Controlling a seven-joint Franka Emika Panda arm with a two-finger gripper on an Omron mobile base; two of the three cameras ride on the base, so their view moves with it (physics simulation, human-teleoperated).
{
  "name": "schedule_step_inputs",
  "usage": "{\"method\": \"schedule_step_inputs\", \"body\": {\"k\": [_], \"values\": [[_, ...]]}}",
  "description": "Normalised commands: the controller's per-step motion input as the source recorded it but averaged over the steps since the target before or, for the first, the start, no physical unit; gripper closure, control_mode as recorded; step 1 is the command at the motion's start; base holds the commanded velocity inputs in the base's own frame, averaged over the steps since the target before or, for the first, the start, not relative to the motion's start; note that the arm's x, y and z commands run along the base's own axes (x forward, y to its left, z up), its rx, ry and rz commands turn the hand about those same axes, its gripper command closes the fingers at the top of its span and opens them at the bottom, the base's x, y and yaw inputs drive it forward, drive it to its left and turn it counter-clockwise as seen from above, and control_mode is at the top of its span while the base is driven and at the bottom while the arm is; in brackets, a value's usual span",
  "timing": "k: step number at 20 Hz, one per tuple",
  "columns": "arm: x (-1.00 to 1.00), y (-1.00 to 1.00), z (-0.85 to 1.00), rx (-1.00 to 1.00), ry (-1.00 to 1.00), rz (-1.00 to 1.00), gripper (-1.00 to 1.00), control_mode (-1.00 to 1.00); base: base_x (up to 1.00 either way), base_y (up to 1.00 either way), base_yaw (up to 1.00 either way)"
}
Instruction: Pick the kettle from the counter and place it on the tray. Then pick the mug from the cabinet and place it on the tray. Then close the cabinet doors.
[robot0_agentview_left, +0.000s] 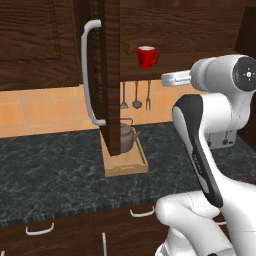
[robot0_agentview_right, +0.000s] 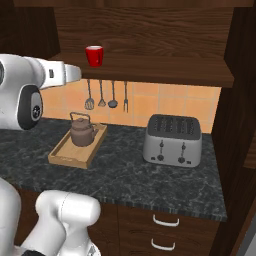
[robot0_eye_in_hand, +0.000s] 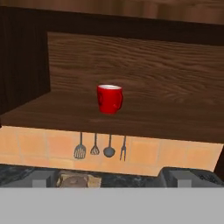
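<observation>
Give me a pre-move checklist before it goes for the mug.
1. Kettle on the tray: ok, it sits upright inside the rims.
2. Mug reachable: ok, upright on the cabinet shelf, nothing beside it.
3. Mug lined up in the hand view: ok, near centre, straight ahead.
4. Gripper open and empty: ok.
5. Cabinet door clear of the arm's path: ok, swung wide open, left of the mug.
6. Room left on the tray for the mug: ok, bare wood in front of the kettle.

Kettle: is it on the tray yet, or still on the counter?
On the tray. The kettle stands upright inside the tray's rims at its far end, with counter all around the tray.
</observation>
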Motion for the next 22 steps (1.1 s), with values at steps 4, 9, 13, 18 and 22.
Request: {"method": "schedule_step_inputs", "body": {"k": [4, 9, 13, 18, 22], "values": [[0.42, -0.12, 0.29, 0.00, -0.02, 0.00, -1.00, -1.00, 0.00, 0.00, 0.00], [0.62, -0.25, 0.00, 0.05, 0.00, 0.07, -1.00, -1.00, 0.00, 0.00, 0.00], [0.49, -0.30, 0.09, 0.05, -0.03, 0.12, -1.00, -1.00, 0.00, 0.00, 0.00], [0.51, -0.22, 0.03, 0.02, -0.01, 0.10, -1.00, -1.00, 0.00, 0.00, 0.00], [0.52, -0.18, 0.00, 0.02, 0.01, 0.09, -1.00, -1.00, 0.00, 0.00, 0.00]]}}
